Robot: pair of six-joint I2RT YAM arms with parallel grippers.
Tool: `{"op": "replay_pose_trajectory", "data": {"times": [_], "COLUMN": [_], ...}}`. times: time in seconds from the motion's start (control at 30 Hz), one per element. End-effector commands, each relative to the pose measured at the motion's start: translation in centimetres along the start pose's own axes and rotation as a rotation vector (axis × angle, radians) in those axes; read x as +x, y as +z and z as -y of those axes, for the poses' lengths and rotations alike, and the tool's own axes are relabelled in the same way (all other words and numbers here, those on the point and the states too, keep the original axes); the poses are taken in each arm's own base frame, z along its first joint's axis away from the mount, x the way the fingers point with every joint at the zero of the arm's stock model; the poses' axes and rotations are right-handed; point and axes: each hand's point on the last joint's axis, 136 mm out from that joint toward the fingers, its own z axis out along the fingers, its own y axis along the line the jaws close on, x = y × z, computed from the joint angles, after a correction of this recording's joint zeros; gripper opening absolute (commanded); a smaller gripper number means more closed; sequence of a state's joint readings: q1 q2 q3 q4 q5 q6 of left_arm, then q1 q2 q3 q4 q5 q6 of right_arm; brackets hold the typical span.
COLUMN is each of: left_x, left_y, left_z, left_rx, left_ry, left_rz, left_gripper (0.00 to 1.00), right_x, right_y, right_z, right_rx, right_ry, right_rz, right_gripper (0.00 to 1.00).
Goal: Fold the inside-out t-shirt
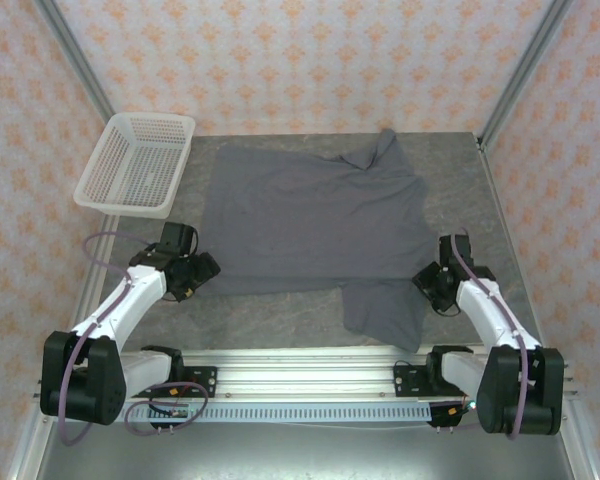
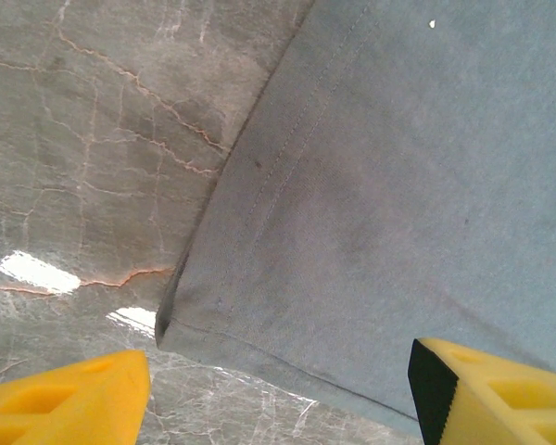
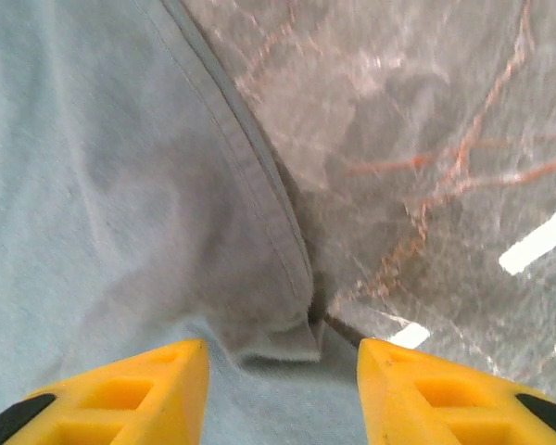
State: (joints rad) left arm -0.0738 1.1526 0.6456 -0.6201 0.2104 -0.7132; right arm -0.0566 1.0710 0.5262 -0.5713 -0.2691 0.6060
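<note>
The inside-out t-shirt [image 1: 315, 225] is dark slate-grey and lies spread flat across the middle of the marble table [image 1: 270, 315]. One sleeve sticks up at the back and a flap hangs toward the front right. At its near left corner [image 2: 176, 320] sits my left gripper [image 1: 198, 272], open, with yellow fingers [image 2: 65, 403] either side of the hem and nothing between them. By the shirt's right edge my right gripper [image 1: 427, 283] is open too. Its yellow fingers [image 3: 130, 394] straddle a folded hem corner [image 3: 273, 338] without touching it.
A white plastic mesh basket [image 1: 138, 160] stands at the back left, just off the shirt's left edge. Aluminium frame posts and patterned walls enclose the table. A bare strip of table runs along the front between the shirt and the arm rail [image 1: 300, 380].
</note>
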Motion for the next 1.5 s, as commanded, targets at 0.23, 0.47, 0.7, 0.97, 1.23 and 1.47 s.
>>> {"op": "replay_pose_trajectory", "data": {"times": [0.23,0.47,0.7,0.97,1.23,1.47], "left_x": [0.3,0.4,1.0,2.4,1.5,1.6], "left_y": [0.3,0.7,2.4,1.9,3.3,3.9], "left_z": [-0.5,-0.8,-1.3,-4.0,-3.2,-4.0], "left_rx": [-0.016,-0.044,-0.078,-0.172,-0.148,-0.176], "left_ry": [0.002,-0.021,-0.049,-0.052,-0.059,-0.073], "left_rz": [-0.007,-0.022,-0.063,-0.082,-0.057,-0.044], "left_gripper": [0.83,0.82,0.56,0.5,0.44,0.06], "right_x": [-0.9,-1.4,-0.9,-1.1,-1.1,-0.9], "right_y": [2.9,0.9,0.5,0.7,0.4,0.4], "right_z": [-0.1,0.0,0.0,-0.1,-0.3,0.3], "right_rx": [0.039,0.032,0.01,0.021,0.017,0.028], "right_ry": [-0.028,-0.015,0.005,0.007,-0.007,0.008], "right_rz": [-0.001,0.052,0.043,0.036,0.037,0.047], "right_gripper": [0.28,0.0,0.0,0.0,0.0,0.0]}}
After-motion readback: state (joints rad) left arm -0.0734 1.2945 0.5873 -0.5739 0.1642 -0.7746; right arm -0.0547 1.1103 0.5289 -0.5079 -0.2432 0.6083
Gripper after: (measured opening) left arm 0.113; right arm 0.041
